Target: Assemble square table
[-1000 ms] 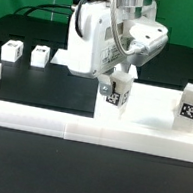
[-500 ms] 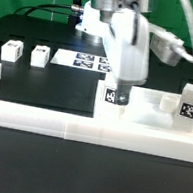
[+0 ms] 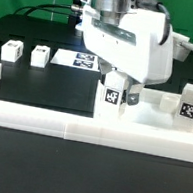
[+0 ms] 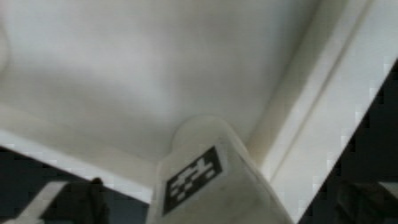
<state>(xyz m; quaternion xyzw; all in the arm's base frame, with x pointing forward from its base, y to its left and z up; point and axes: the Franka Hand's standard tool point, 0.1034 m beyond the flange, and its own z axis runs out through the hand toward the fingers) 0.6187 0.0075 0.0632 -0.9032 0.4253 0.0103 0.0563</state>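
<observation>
- A white robot arm (image 3: 119, 37) is shown bent over a black tabletop (image 3: 23, 34), with its pincer (image 3: 120, 88) pointed down at the front part of the square slab (image 3: 44, 94).
- Directly beneath the pincer, the tagged leg (image 3: 113, 97) is seen standing upright on the slab, close to the low border wall (image 3: 39, 124) that runs along the front.
- The pincer is released. In the wrist view its dark fingertips (image 4: 50, 203) are spread wide to either side of the leg with a gap on both sides, so nothing is grasped.
- A second earlier the leg was clamped in the pincer at nearly the same spot. Since then the jaws have been opened and the wrist has been swung toward the exterior view's right, while the leg has barely shifted.
- From this it is judged that the leg has been left at its place on the slab, perhaps partway through being twisted in. Whether it is seated in a hole cannot be told.
- Two more legs are not yet attached. The far-left leg (image 3: 9, 50) and the second loose leg (image 3: 38, 55) sit on the tabletop at the exterior view's left, and the right-hand leg (image 3: 192, 103) already stands in the slab's corner at the exterior view's right.
- The marker board (image 3: 82, 59) lies flat behind the arm.
- Most of the assembly is judged to be still ahead.
</observation>
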